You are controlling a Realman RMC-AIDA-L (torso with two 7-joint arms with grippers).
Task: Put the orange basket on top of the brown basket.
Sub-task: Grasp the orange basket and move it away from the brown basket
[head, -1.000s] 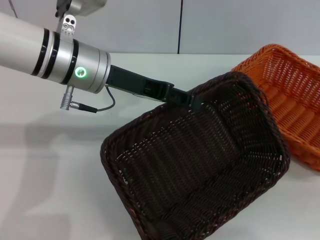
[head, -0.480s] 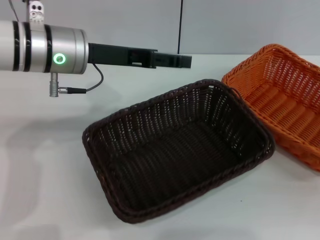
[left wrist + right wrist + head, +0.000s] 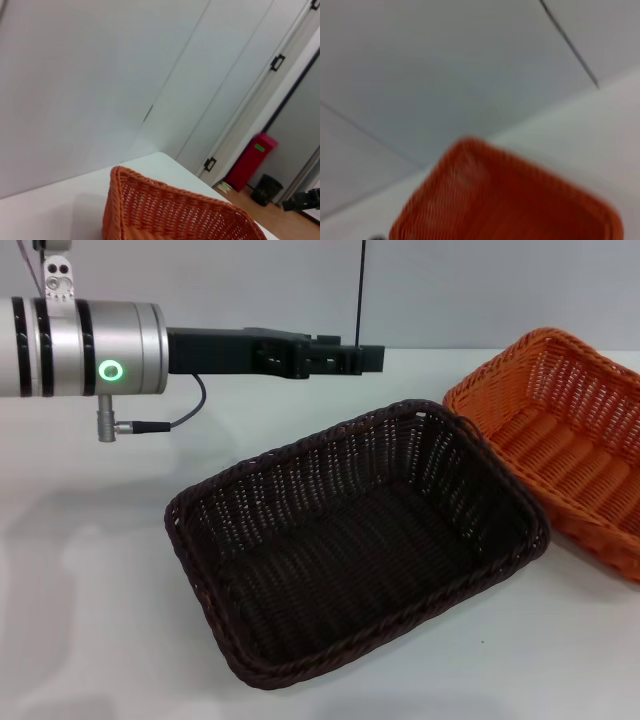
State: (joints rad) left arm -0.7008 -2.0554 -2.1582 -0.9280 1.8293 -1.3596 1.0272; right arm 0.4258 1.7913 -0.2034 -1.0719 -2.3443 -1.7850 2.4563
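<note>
The brown basket (image 3: 300, 452) lies flat on the white table in the middle of the head view, empty. The orange basket (image 3: 572, 445) sits just to its right, rim to rim with it; it also shows in the left wrist view (image 3: 165, 210) and, blurred, in the right wrist view (image 3: 505, 200). My left gripper (image 3: 372, 358) reaches level from the left, above and behind the brown basket's far rim, clear of it and holding nothing. My right gripper is out of view.
The white table (image 3: 90, 580) stretches left of and in front of the baskets. A grey wall stands behind it. The left arm's cable (image 3: 160, 423) hangs below its wrist.
A second ago my left gripper held the brown basket tilted up by its far rim. The basket now lies flat on the table, and the gripper has let go and risen.
</note>
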